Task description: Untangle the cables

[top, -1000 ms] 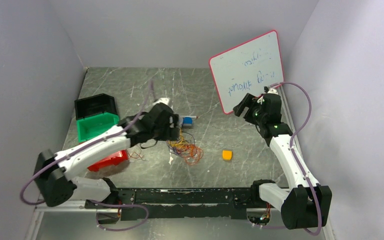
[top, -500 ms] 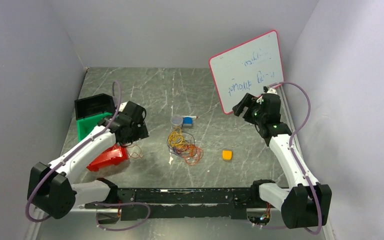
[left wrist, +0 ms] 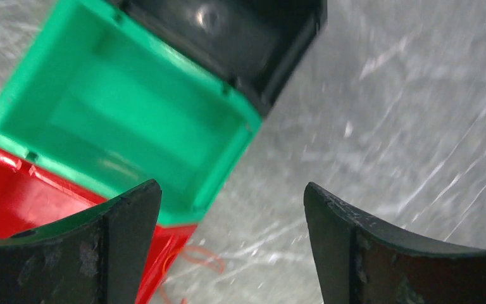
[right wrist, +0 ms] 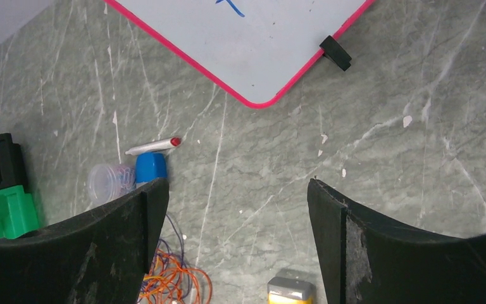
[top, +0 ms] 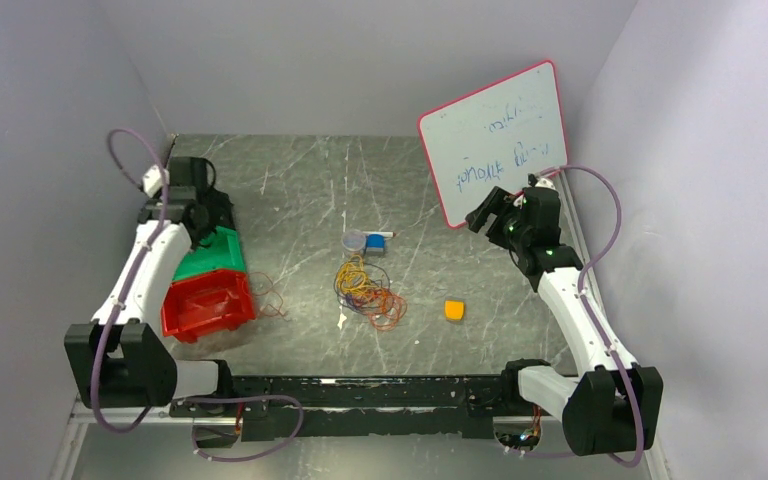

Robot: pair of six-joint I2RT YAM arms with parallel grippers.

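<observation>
The cables lie in one loose tangle of orange, yellow and dark purple loops at the middle of the table; their edge also shows in the right wrist view. A separate thin orange cable loop lies beside the red bin. My left gripper hangs open over the bins at the far left, well away from the tangle, nothing between its fingers. My right gripper stands open high at the right, in front of the whiteboard, with nothing held.
Red bin, green bin and black bin stand in a row at the left. A clear cup, blue cap and marker lie behind the tangle. A yellow block is right of it. The whiteboard leans at the back right.
My left arm has swung away from the tangle to the far left and back, over the bins, jaws still open. The right arm has not moved.
</observation>
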